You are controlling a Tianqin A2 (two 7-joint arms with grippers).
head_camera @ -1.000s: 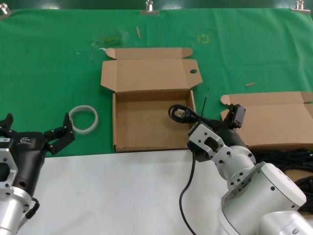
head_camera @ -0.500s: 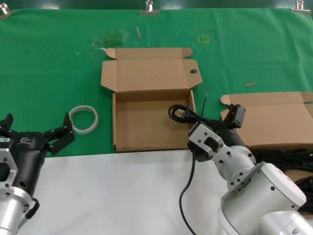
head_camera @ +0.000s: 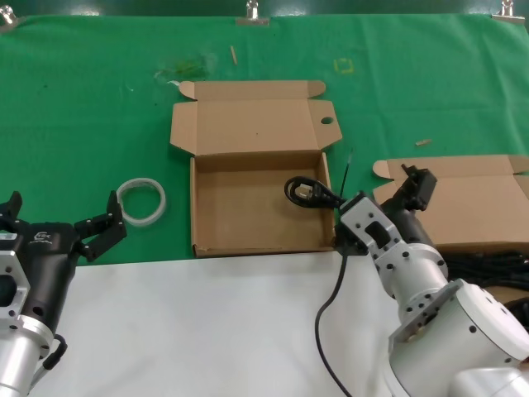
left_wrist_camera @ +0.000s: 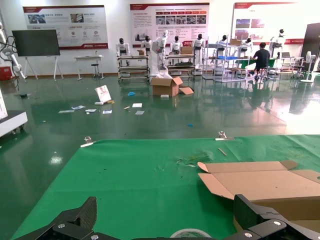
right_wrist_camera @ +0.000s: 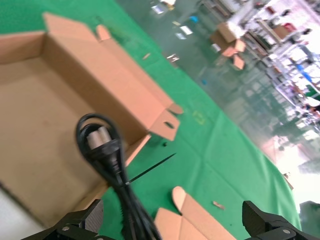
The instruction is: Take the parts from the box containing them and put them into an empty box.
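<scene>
The empty box (head_camera: 248, 213) lies open at the centre, its lid flap folded back with an oval hole in one corner tab (head_camera: 326, 121). One black cord (head_camera: 307, 192) rests coiled over that box's right wall, its plug end inside the rim. In the right wrist view the same cord (right_wrist_camera: 102, 145) runs back beside one finger. My right gripper (head_camera: 384, 205) is open just right of that wall, jaws wide apart and not clamping the cord. The box containing the parts (head_camera: 463, 203) sits at the right, with more black cords (head_camera: 488, 258) behind my right arm. My left gripper (head_camera: 58, 217) waits open at the left.
A white translucent ring (head_camera: 142, 201) lies on the green mat between my left gripper and the centre box. The white table front (head_camera: 207, 331) carries my right arm's own black cable (head_camera: 331, 314). Small scraps dot the mat at the back.
My right gripper has shifted to the right, away from the centre box's wall. The coiled cord has stayed where it was. The left arm has not moved.
</scene>
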